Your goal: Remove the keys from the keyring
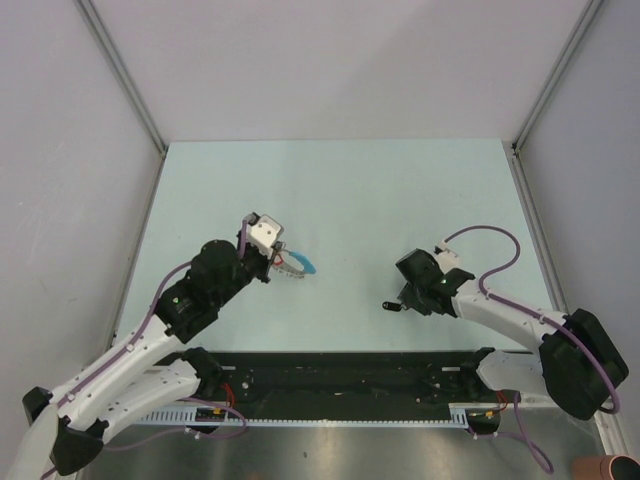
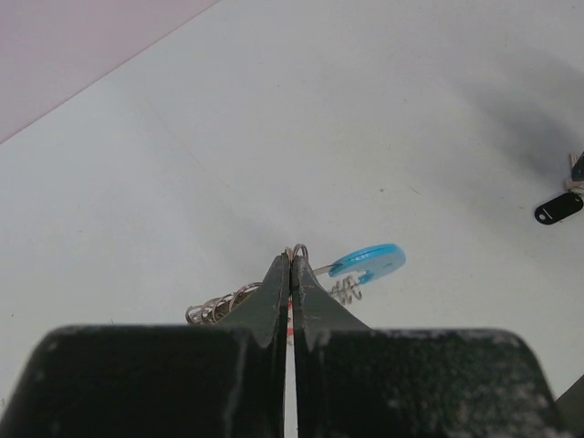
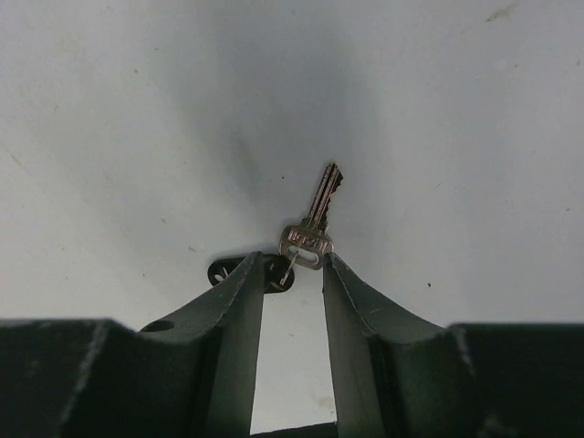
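My left gripper (image 1: 283, 262) is shut on the keyring (image 2: 219, 306), a bunch of silvery chain-like loops with a light-blue curved band (image 2: 370, 260) sticking out to the right, held well above the table. A sliver of red (image 2: 290, 315) shows between the shut jaws; the rest of the red-headed key is hidden. The dark key (image 3: 313, 219), a metal blade with a black tag (image 3: 219, 271), lies loose on the table at the tips of my right gripper (image 3: 292, 265), which is open with nothing between the jaws. The key also shows in the top view (image 1: 392, 307) and the left wrist view (image 2: 558, 208).
The pale green table (image 1: 340, 190) is walled by grey panels at the back and both sides. A black rail (image 1: 340, 375) with the arm bases runs along the near edge. Purple cables (image 1: 495, 235) loop off the right arm.
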You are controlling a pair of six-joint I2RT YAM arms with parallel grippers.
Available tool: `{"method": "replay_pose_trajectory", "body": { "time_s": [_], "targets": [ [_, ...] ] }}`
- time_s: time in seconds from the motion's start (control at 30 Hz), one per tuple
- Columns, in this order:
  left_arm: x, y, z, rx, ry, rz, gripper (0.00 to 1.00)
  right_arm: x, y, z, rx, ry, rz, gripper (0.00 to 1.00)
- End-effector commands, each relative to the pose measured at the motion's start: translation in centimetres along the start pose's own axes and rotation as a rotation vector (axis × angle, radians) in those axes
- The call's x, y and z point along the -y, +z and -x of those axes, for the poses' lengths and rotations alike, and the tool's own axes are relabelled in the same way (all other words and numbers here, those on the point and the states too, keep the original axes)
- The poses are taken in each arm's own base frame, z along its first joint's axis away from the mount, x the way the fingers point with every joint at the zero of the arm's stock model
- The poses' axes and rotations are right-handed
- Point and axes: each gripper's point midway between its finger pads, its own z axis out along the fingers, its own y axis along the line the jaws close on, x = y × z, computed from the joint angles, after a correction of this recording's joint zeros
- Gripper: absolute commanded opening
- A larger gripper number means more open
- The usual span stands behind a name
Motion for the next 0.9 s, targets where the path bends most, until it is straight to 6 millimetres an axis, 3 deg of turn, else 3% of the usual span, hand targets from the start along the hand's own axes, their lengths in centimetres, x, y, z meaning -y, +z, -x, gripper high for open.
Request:
{"method": "replay_pose_trajectory", "body": {
  "time_s": [0.0,0.47,0.5,0.57,0.63,0.77,0.8,0.87],
  "targets": [
    [-1.0,-0.4,2.1,0.085,-0.032,0.047,0.0,-0.4,0.4,1.0,0.058,0.051,-0.02,0.37],
    [-1.0,0.4,1.8,0.066,-0.047,0.047,0.0,-1.3,1.9,-0.2,0.019,0.045,-0.014,0.34],
    [-1.3,0.6,1.6,0.06,-0.05,0.055,0.01,-1.6,2.1,-0.3,0.01,0.05,-0.001,0.32],
    [-1.7,0.7,1.6,0.054,-0.071,0.069,0.0,-2.2,2.1,-0.2,0.01,0.051,0.019,0.15],
    [-2.6,1.1,1.2,0.038,-0.095,0.103,0.0,-2.4,2.2,0.5,0.026,0.07,0.032,0.01],
    [-5.0,2.2,1.6,0.018,-0.214,0.157,0.0,-1.7,2.3,4.2,0.115,0.129,0.025,0.0],
    [-6.5,2.3,1.4,0.009,-0.247,0.194,0.01,-1.1,2.6,6.3,0.157,0.162,0.017,0.0],
    [-7.6,3.5,0.9,-0.021,-0.328,0.208,0.01,-0.8,2.5,8.7,0.223,0.179,0.027,0.0]
  ]
}}
